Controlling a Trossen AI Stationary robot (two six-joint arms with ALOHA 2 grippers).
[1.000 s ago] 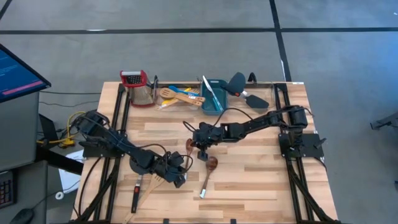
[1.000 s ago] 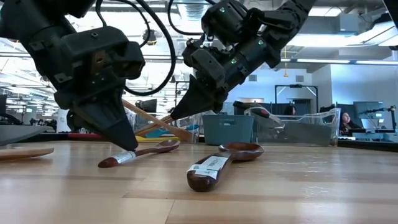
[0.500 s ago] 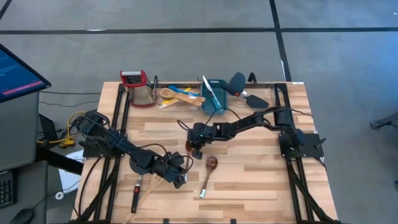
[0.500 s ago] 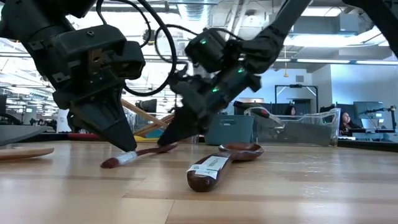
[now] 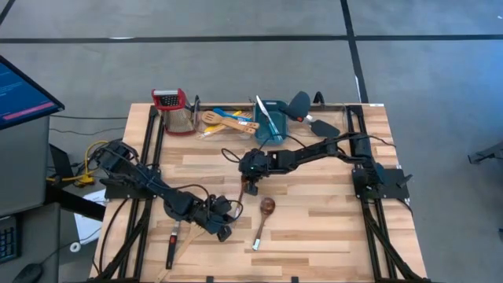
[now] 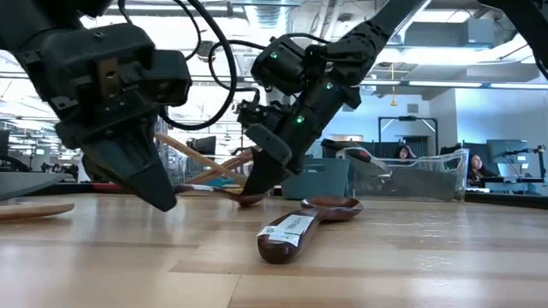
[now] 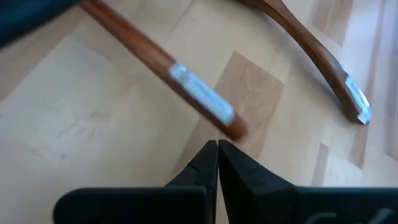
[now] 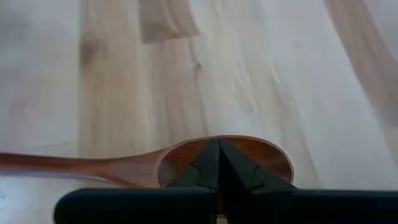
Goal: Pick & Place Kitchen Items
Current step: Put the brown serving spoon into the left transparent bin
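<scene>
The right gripper point(image 8: 217, 163), fingers pressed together, touches a brown spoon's point(image 8: 186, 163) bowl mid-bench point(image 5: 314, 228). The left gripper point(image 7: 217, 163), fingers also together and empty, hovers by that spoon's handle end.

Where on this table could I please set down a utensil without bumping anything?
Bare wood lies right of the brown spoon, toward the table's right rail. The middle is crowded by both shut tools, and the back edge by the teal tub.

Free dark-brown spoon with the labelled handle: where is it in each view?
High view: spoon at table middle, beside right gripper.
Low view: spoon centre foreground, handle nearest.
Left wrist view: spoon upper right.
Right wrist view: absent; that is the other spoon.
Landmark: right gripper.
</scene>
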